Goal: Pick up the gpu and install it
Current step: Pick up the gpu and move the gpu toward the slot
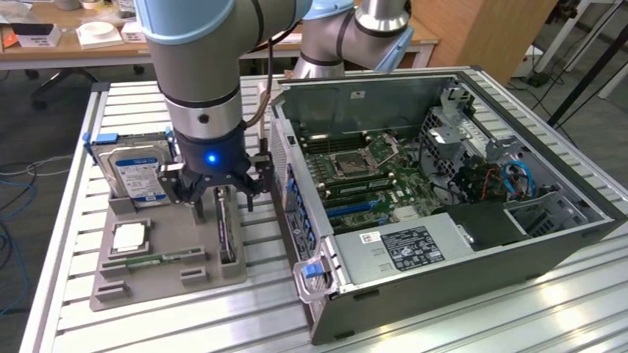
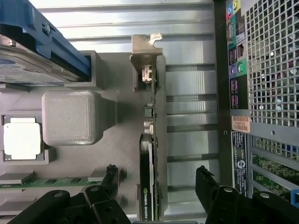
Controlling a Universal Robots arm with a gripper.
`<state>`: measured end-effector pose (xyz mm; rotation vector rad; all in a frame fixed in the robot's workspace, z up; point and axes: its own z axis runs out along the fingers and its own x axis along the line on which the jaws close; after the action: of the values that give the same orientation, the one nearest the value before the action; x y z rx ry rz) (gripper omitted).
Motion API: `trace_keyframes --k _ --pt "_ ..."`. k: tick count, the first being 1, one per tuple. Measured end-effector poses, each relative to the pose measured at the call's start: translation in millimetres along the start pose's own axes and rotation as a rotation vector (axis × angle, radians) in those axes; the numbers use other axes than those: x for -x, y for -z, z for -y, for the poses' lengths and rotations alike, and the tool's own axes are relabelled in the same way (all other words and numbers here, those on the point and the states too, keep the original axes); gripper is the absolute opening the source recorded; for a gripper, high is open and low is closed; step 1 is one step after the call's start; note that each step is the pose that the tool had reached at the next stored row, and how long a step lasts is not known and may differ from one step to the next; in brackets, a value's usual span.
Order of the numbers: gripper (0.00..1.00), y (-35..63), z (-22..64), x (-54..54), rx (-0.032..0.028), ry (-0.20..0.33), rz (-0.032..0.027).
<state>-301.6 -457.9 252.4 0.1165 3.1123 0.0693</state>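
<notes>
— Where was the gpu (image 1: 226,228) from your end effector (image 1: 223,202)?
— Straight below, on edge in the gray tray (image 1: 167,276), long axis running near to far; your fingers (image 2: 110,179) stood open, straddling it.

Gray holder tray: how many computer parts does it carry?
4: hard drive upright at the far end; processor lying nearer the camera; green memory stick nearer still; gpu on edge along the computer case side, below the open gripper, which may hide more.
</notes>
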Motion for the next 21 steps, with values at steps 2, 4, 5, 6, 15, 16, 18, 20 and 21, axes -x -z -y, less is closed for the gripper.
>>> trace_keyframes --k 2,4,5,6,15,16,18,20,21 --pt "0.76 -2.1 0.1 -0.1 0.0001 0.0 0.0001" --pt "0.76 -3.9 0.2 -0.1 0.0001 0.0 0.0002" --pt "0.76 -4.8 0.2 -0.1 0.0001 0.0 0.0002" --pt "0.76 -5.6 0.2 -0.1 0.0001 0.0 0.0003" --pt "0.76 -9.8 0.4 -0.3 0.0001 0.0 0.0003" --pt "0.76 -10.2 0.5 -0.3 0.0001 0.0 0.0003" --pt "0.76 -11.1 0.5 -0.3 0.0002 0.0 0.0004" --pt "0.76 -12.3 0.5 -0.3 0.0001 0.0 0.0003" --pt "0.76 -13.0 0.6 -0.3 0.0 0.0 0.0003"
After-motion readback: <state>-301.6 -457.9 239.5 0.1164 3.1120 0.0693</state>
